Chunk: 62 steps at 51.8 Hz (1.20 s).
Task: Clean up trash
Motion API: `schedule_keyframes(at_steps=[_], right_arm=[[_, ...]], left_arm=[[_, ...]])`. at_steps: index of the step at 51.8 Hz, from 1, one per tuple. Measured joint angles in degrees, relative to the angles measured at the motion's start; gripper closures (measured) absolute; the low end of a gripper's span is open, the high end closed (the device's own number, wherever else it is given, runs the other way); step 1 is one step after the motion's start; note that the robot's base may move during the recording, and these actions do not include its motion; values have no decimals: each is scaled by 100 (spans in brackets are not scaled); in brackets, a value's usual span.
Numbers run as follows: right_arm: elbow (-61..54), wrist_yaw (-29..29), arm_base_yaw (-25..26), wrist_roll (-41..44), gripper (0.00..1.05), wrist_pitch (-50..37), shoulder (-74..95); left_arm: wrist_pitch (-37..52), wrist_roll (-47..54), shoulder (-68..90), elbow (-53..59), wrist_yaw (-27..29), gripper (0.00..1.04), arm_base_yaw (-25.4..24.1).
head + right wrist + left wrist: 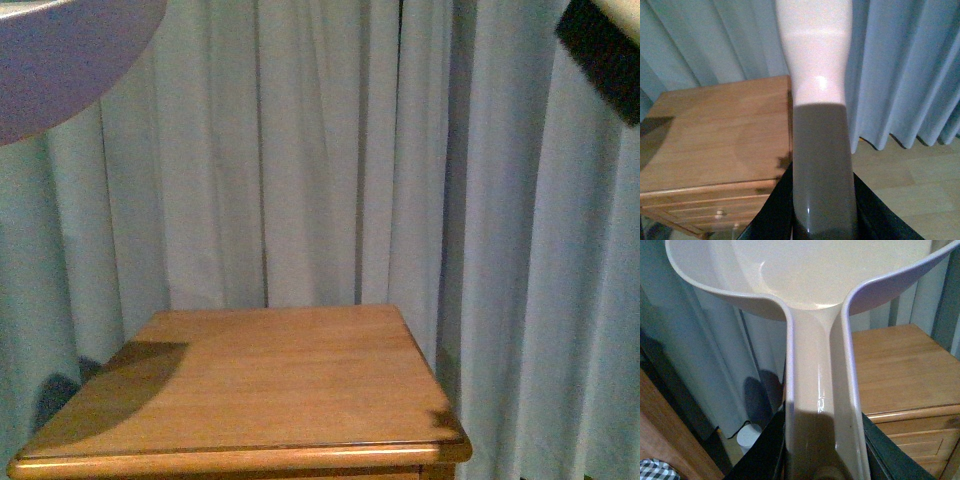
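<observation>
Left fingers [767,450] clamp the scoop [820,380]; right fingers [771,212] clamp a brush [819,100]. No wad shows near either, nor on the worktop [280,380]. Probably light, soft, rolling; it suits sweeping.

One wooden cabinet [260,390], one scoop [820,280], one brush [817,60], one curtain [300,150].
</observation>
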<state>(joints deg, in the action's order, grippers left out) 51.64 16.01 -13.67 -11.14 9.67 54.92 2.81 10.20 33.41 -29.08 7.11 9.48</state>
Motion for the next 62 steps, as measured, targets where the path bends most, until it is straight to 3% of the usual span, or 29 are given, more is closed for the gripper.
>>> schedule_keyframes(at_steps=[7,13,30,62], right_arm=[[-507,-439,470,116,84,435,-1182],[-874,-592,553,153,84,739,-1921],[-1600,533,-623,-155,84,1228,-3032],[-1657,691,-599,-142,84,1045,-3036]], left_arm=[[0,0,0,0,0,77,0],[0,0,0,0,0,77,0],[0,0,0,0,0,77,0],[0,0,0,0,0,77,0]])
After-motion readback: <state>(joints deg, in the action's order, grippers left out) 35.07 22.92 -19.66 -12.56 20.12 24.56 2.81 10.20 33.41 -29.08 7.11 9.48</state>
